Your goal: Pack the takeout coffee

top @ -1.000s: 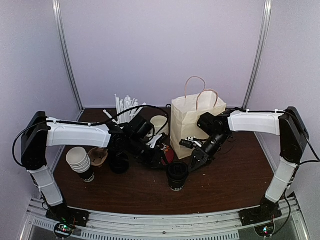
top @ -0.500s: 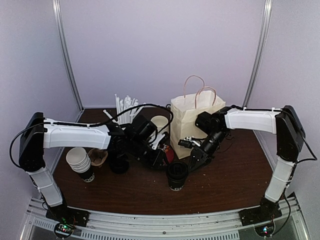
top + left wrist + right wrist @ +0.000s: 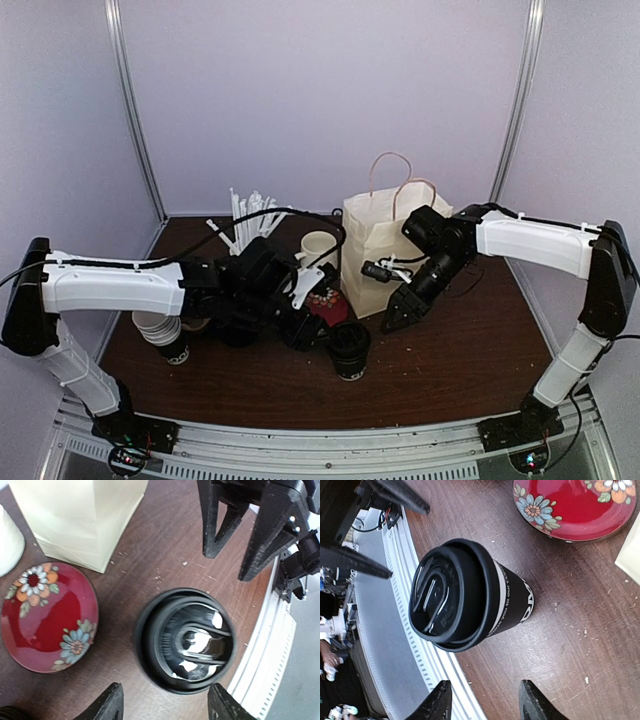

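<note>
Moved: over the last second my left gripper [image 3: 110, 285] had risen a little. My right arm [image 3: 530, 240] had pushed its elbow outward. The cup had stayed put.
Cups: one black paper cup with a black plastic lid and white lettering [image 3: 470, 595] in clear view. I could not make out whether there was another under the left arm.
Other things: one cream paper bag with cord handles [image 3: 385, 240], one red flowered plate [image 3: 45, 617], one cream mug [image 3: 318, 247], one stack of white paper cups [image 3: 157, 320], one bundle of white straws [image 3: 250, 212].
Cup's place: upright on the table, in front of the bag and just beside the plate.
Surface: dark brown wooden tabletop [image 3: 450, 360] with a metal rail [image 3: 330, 445] at its near edge.
Room: pale lilac walls [image 3: 320, 90].
Left gripper [image 3: 167, 704]: above the cup, fingers spread wide, gripping nothing.
Right gripper [image 3: 485, 702]: low beside the cup and facing it, jaws apart, empty.
</note>
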Available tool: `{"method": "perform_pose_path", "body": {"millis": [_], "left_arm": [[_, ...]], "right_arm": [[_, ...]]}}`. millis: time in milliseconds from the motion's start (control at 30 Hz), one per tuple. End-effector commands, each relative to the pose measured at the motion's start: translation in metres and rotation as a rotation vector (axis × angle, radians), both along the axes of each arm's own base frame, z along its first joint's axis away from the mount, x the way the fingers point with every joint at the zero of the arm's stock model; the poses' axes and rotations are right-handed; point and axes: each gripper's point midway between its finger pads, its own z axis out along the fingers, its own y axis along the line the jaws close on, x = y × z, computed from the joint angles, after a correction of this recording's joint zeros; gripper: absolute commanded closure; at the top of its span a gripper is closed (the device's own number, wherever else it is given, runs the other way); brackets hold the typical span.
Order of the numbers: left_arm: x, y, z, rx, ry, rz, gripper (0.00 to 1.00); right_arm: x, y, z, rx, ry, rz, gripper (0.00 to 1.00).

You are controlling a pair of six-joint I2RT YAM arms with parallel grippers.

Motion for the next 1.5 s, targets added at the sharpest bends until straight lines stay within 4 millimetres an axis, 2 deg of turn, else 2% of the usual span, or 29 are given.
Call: {"method": "perform_pose_path", "body": {"millis": [0,133,233,400,600,733,833,1067,1200,1333,1467], "left_arm": [[0.01,0.002,0.005,-0.012,-0.086,0.005,0.4],[0.006,0.011,0.008,-0.025,-0.11,0.016,0.38],[0.013,0.014,0.015,-0.022,-0.123,0.025,0.36],[0.028,-0.005,0.022,-0.046,0.004,0.011,0.36],[0.033,-0.031,0.005,-0.085,0.121,0.001,0.36],[0.038,-0.04,-0.008,-0.088,0.142,0.007,0.36],[0.033,-0.043,-0.012,-0.098,0.172,-0.015,0.37],[0.022,-0.036,-0.011,-0.114,0.22,-0.017,0.46],[0.017,-0.03,-0.014,-0.113,0.247,0.002,0.47],[0.015,-0.024,-0.012,-0.109,0.247,0.017,0.47],[0.018,-0.019,-0.007,-0.113,0.232,0.05,0.47]], "right_arm": [[0.002,-0.005,0.004,-0.006,-0.092,0.047,0.49],[0.006,-0.005,0.01,-0.021,-0.157,0.1,0.46],[0.006,-0.005,0.004,-0.05,-0.185,0.103,0.45],[-0.015,-0.002,-0.005,-0.051,-0.152,0.152,0.35],[-0.028,0.001,-0.016,-0.099,-0.217,0.206,0.26],[-0.017,0.006,-0.022,-0.147,-0.225,0.19,0.28],[-0.006,0.005,-0.028,-0.196,-0.229,0.165,0.32],[0.011,-0.003,-0.028,-0.226,-0.263,0.099,0.34],[0.024,-0.008,-0.028,-0.242,-0.274,0.055,0.35],[0.029,-0.008,-0.027,-0.238,-0.271,0.044,0.35],[0.022,-0.006,-0.022,-0.207,-0.253,0.052,0.34]]}}
